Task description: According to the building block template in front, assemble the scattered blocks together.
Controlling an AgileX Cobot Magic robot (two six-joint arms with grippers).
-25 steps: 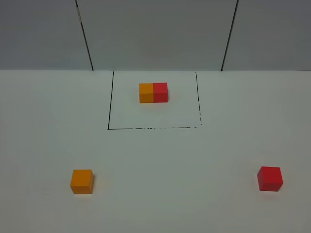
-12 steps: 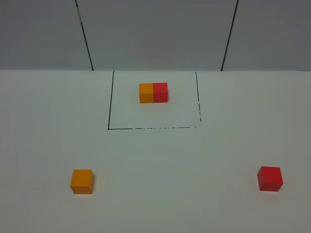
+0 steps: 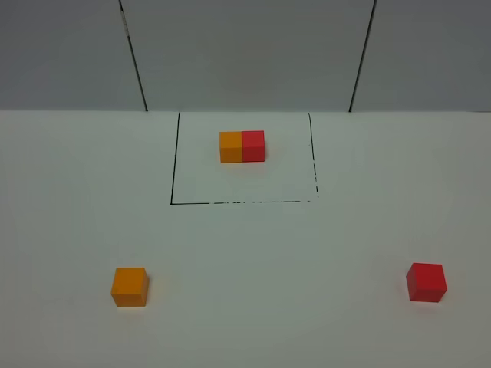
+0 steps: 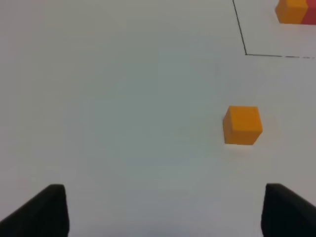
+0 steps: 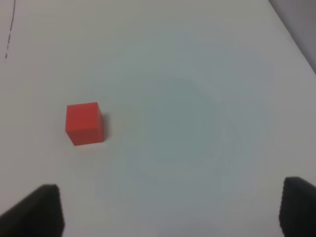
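The left gripper [image 4: 160, 217] hangs over the white table [image 3: 268, 245] with its jaws wide apart. Its two dark fingertips [image 4: 42, 212] sit at opposite edges of the wrist view, with only bare tabletop between them. It holds nothing and touches nothing. The orange cube [image 4: 242, 125] sits on the table ahead of it, well clear of the fingers and off toward one fingertip's side rather than centred. The right gripper [image 5: 165, 215] is spread just as wide and is also empty. The red cube [image 5: 84, 123] rests on the table ahead of it, apart from both fingers and closer to the line of one of them.

The high camera makes the whole layout plain. The orange cube is at the near left and the red cube at the near right, well apart. The building block template [image 3: 242, 146] stands at the far middle, its orange half on the left joined flush to the red half. It sits inside a thin black outline [image 3: 174, 161] whose near edge breaks up toward the right. Grey wall panels [image 3: 245, 54] rise behind the table.

The grippers show only in the wrist views. The left wrist view catches a corner of the outline and an edge of the template beyond the orange cube. The right wrist view catches just a sliver of dashed line and a table edge.
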